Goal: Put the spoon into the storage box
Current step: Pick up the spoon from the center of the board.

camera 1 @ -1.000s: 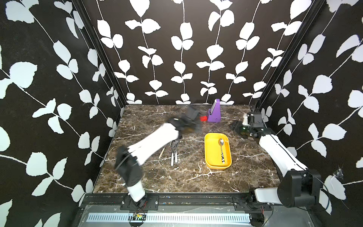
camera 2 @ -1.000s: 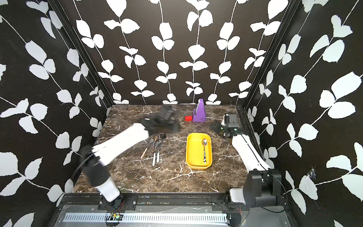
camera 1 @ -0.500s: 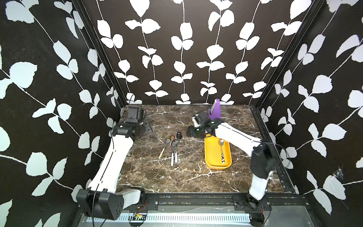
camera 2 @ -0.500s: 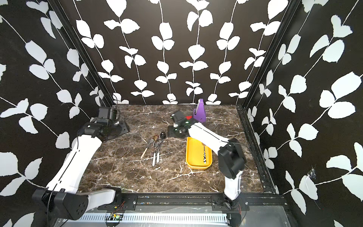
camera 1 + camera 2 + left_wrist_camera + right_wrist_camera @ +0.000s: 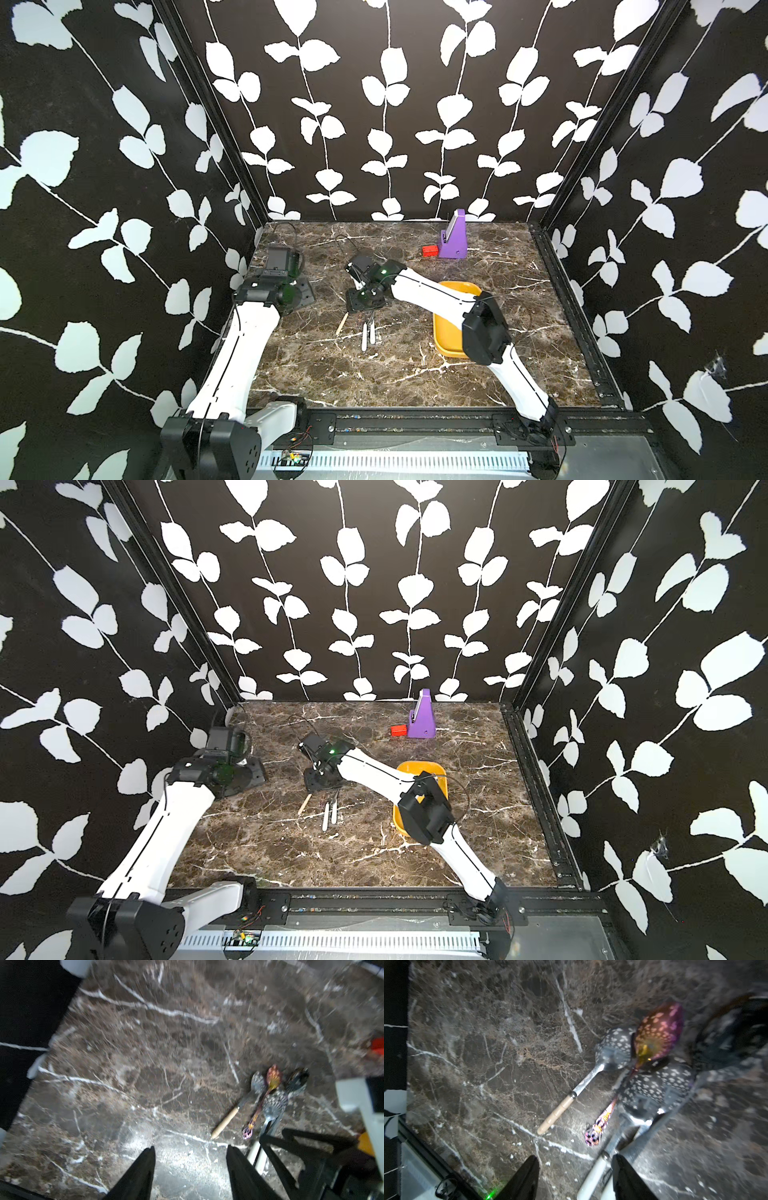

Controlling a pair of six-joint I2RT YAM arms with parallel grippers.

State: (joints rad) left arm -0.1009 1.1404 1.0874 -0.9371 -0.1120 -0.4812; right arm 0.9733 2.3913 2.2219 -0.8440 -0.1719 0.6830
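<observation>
Several spoons lie bunched on the marble mid-table: a wooden-handled spoon (image 5: 560, 1107) (image 5: 343, 322), an iridescent spoon (image 5: 658, 1030) and two white-handled spoons (image 5: 365, 336). My right gripper (image 5: 575, 1159) (image 5: 365, 306) hangs over them, open. One white handle (image 5: 593, 1176) runs between its fingers, close to one of them. In both top views this gripper hides the spoon bowls. The yellow storage box (image 5: 457, 286) (image 5: 419, 766) sits right of the spoons, largely covered by my right arm. My left gripper (image 5: 191, 1148) (image 5: 297, 293) is open and empty at the table's left back.
A purple wedge stand (image 5: 453, 239) and a small red block (image 5: 431, 250) stand at the back, right of centre. Black frame rails (image 5: 569, 299) line the table's sides, with patterned walls close behind. Bare marble (image 5: 374, 374) stretches along the front.
My left arm pulled back from mid-table to the left back corner. My right arm swung from the right wall across the box to above the spoons.
</observation>
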